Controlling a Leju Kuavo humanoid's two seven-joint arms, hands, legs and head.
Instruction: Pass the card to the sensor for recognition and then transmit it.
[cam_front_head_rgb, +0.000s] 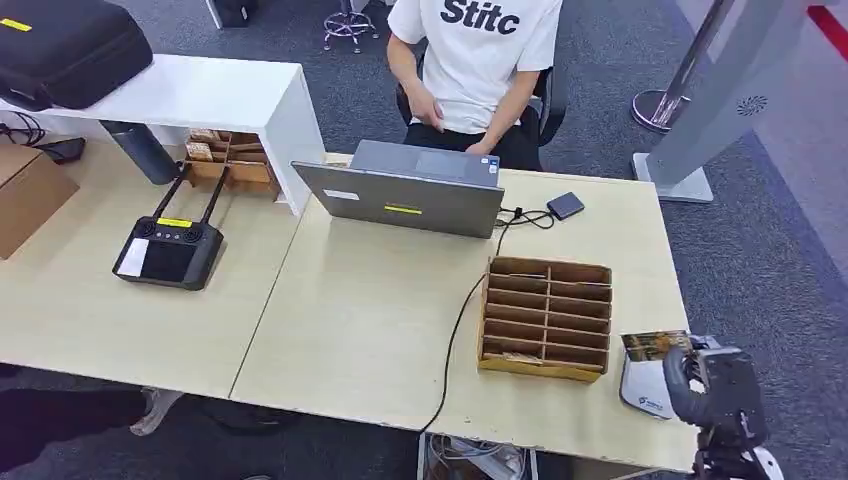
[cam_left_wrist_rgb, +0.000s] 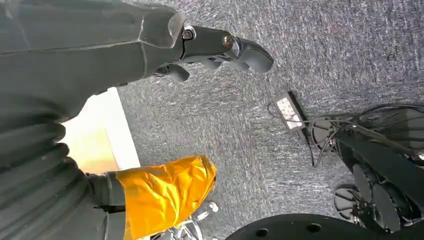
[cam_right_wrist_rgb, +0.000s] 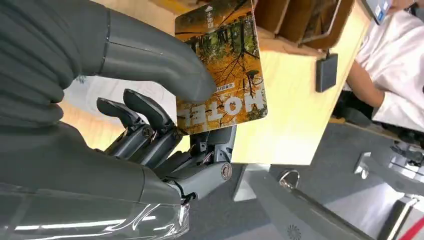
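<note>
Right wrist view: the right hand (cam_right_wrist_rgb: 150, 120) pinches a hotel card (cam_right_wrist_rgb: 225, 65) between its thumb and fingers. In the head view, lower right of the frame, the card sits just over the white sensor pad (cam_front_head_rgb: 645, 390), beside the wooden slot box (cam_front_head_rgb: 545, 318). The left hand (cam_left_wrist_rgb: 220, 50) hangs with its fingers loosely curled, holding nothing.

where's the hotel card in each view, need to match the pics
Head view: the hotel card sits at lower right, held by the right hand over the white sensor pad, beside the wooden slotted organizer.
Left wrist view: not in it.
Right wrist view: upper centre, pinched between the thumb and fingers.
Shared landmark: the wooden slotted organizer, just beyond the card in both.
</note>
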